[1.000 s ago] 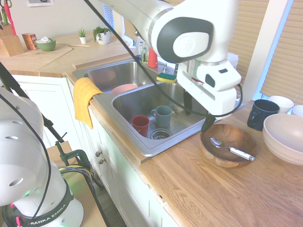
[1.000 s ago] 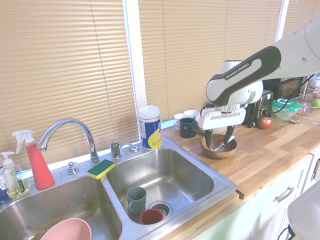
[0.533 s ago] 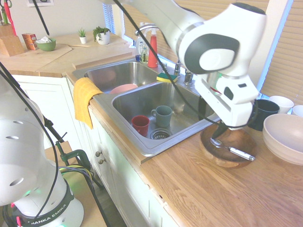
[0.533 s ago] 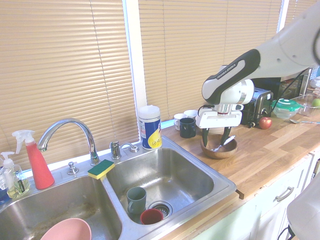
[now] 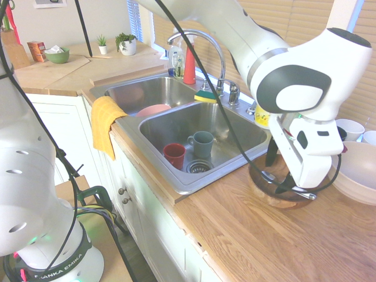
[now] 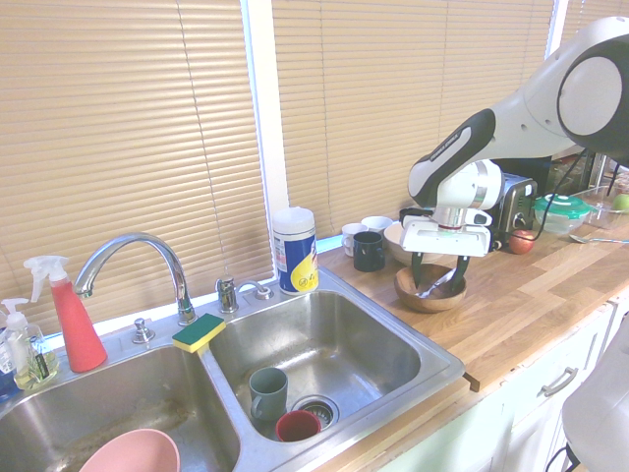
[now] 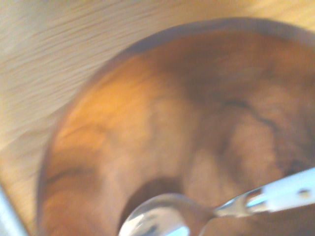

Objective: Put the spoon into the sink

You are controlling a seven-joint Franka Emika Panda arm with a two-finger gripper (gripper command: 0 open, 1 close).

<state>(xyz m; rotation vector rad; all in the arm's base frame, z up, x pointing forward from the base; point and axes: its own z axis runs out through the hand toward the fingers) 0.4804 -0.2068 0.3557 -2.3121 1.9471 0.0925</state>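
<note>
**Jaws wide over the spoon, handle running off to the right**

Starting at the left of the first exterior view: two steel basins of the sink (image 5: pixel 229 154) sunk in the bench (image 5: pixel 264 235), holding a red cup (image 5: pixel 174 155) and a grey-green mug (image 5: pixel 202 143) beside the drain. Nothing of the task in there yet.

Moving right: wooden bowl (image 5: pixel 267 191) just past the sink's rim, and inside it the spoon (image 5: pixel 276 181), lying flat. Oval end toward the sink side, handle stretching away to the right and resting up on the bowl's far rim. Long axis roughly left-to-right across this view, slightly slanted toward the camera.

Above it: gripper (image 5: pixel 281 176) pointing straight down into the bowl, jaws spread wide, empty, one dark finger on each side of the spoon. Not touching the metal as far as can be told; partly hidden by the white hand.

Confirmed in the second exterior view: gripper (image 6: pixel 436 283) straddling the spoon (image 6: pixel 432 287), fingers apart.

Close up from the wrist: spoon (image 7: pixel 206 214) low in the blurred bowl (image 7: pixel 123 137), neck just off centre.

Likely needed next: a short drop, then a squeeze across the slim handle near the neck.
</note>
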